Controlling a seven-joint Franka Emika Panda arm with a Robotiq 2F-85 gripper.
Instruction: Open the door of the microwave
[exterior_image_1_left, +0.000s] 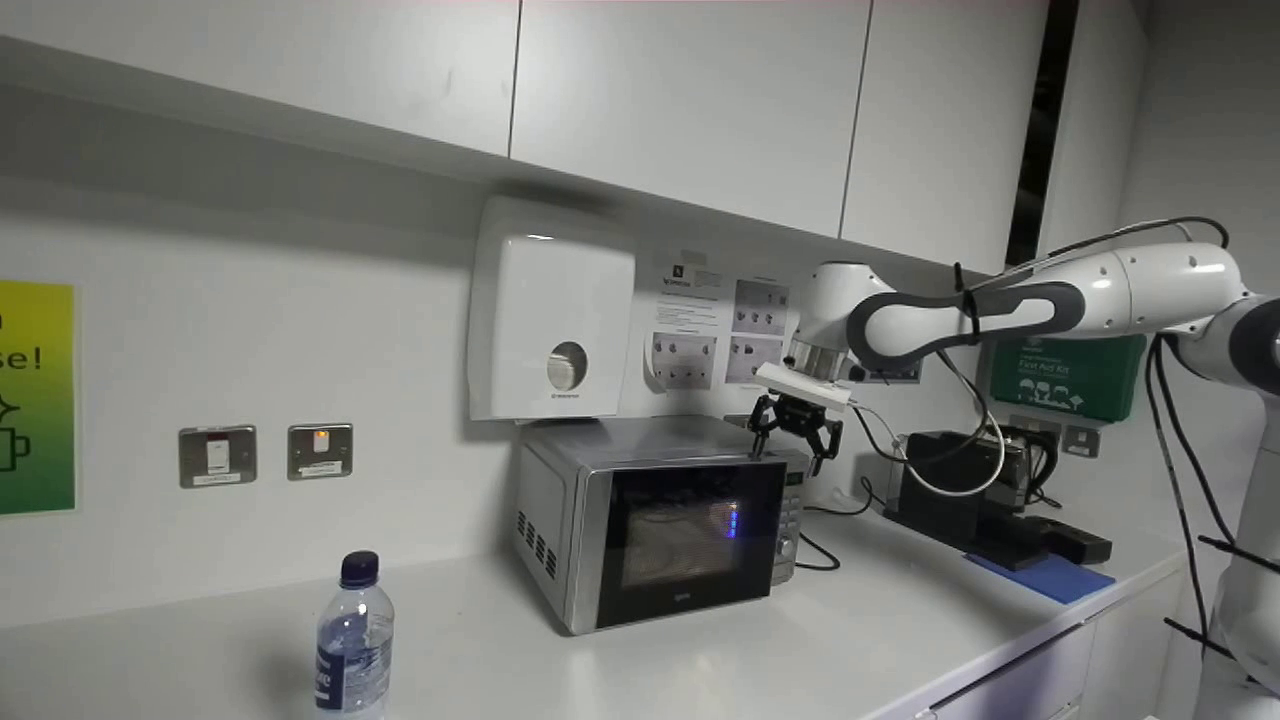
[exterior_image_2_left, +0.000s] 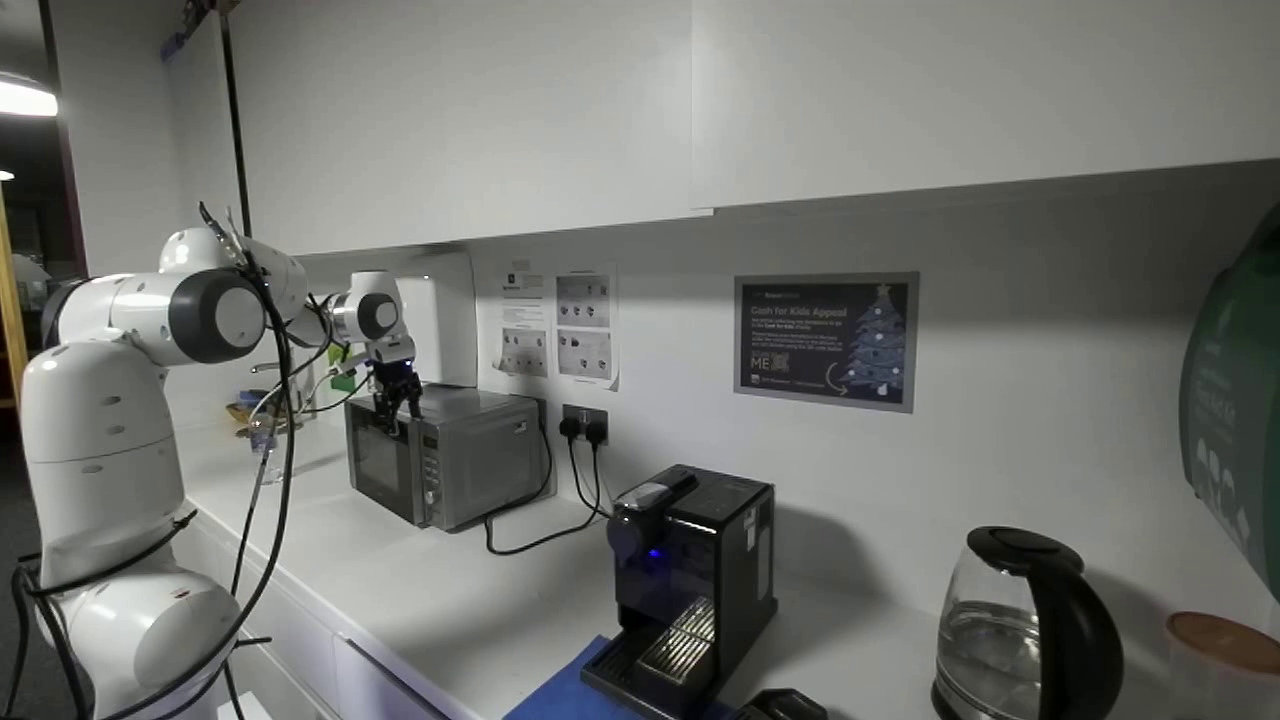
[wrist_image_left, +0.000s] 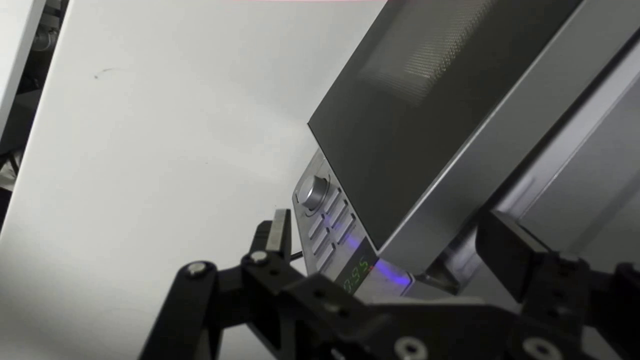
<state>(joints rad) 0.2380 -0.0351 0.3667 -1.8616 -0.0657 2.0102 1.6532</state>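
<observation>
In an exterior view, the microwave (exterior_image_1_left: 640, 440) stands on the white counter (exterior_image_1_left: 800, 650), its door (exterior_image_1_left: 690, 550) shut. The gripper (exterior_image_1_left: 788, 460) hangs at the door's two o'clock, jaws parted wide, the door's upper corner showing between them in the wrist view; whether they touch, I cannot tell. Counter spreads to a front edge at four o'clock; a bottle (exterior_image_1_left: 355, 640) stands at eight, a white wall box (exterior_image_1_left: 540, 300) at eleven.

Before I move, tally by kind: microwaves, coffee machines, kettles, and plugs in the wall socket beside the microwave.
Boxy silver-grey metal microwave: 1
Boxy black coffee machine: 1
Clear glass, black-handled kettle: 1
Rounded black plugs: 2
Total: 5
</observation>
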